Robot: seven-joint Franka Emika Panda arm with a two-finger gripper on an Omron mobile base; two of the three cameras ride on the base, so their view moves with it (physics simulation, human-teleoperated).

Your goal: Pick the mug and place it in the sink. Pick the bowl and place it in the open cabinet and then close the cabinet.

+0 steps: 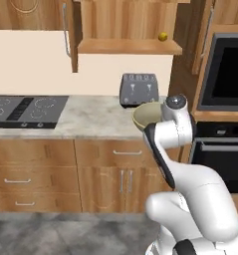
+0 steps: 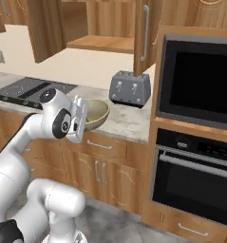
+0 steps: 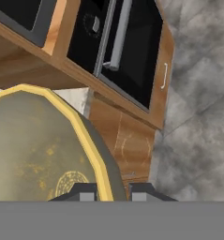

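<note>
One bowl (image 2: 95,113) pinched by its rim in the gripper (image 3: 112,192), jaws narrow, lifted off the counter beside the toaster (image 2: 129,88), ready for the open cabinet (image 1: 128,46) above the toaster.

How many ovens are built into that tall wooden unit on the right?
2. The upper oven sits at cabinet height beside the toaster; the lower oven, with a bar handle, is directly beneath it. More may lie outside the pictures.

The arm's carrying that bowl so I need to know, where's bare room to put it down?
The open wooden wall cabinet has a bare shelf left of the small yellow fruit. Marble counter lies bare between black cooktop and grey toaster. By the toaster it's crowded: gripper holds the olive-beige bowl there.
</note>
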